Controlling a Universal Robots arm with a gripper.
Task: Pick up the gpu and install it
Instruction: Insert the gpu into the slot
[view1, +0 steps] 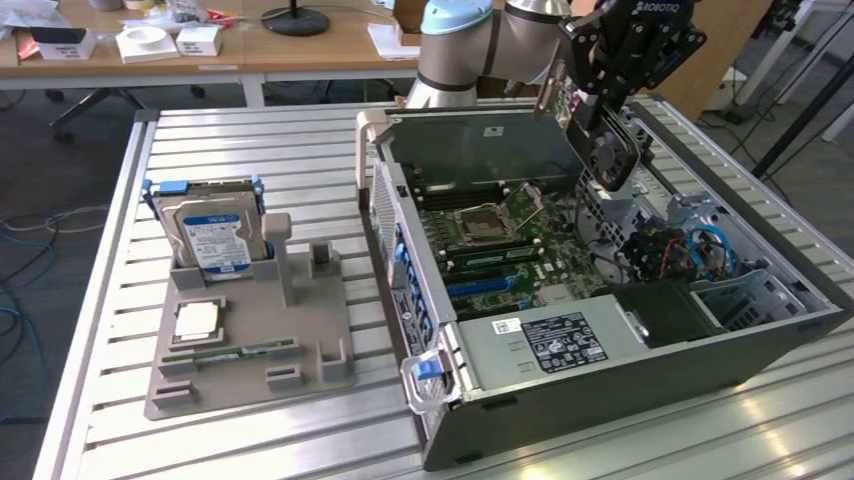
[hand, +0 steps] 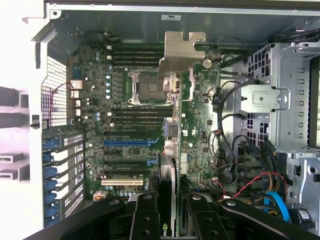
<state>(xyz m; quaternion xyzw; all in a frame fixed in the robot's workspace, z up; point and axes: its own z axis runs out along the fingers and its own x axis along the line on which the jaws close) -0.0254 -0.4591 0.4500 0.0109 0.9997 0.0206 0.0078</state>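
Holds gpu (view1: 611, 150) clamped in gripper (view1: 597, 100) above open PC case (view1: 601, 400), at 2 o'clock of CPU socket (view1: 481, 222), ext. view.

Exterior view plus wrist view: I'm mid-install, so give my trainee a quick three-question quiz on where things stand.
1. Fill in: the hard drive stands in the grey holder at the exterior view's ____.
2. True or false: the gpu lies on the grey holder.
3. The gripper is shut on: A) the hard drive B) the gpu C) nothing.
Key: 1 left; 2 false; 3 B.
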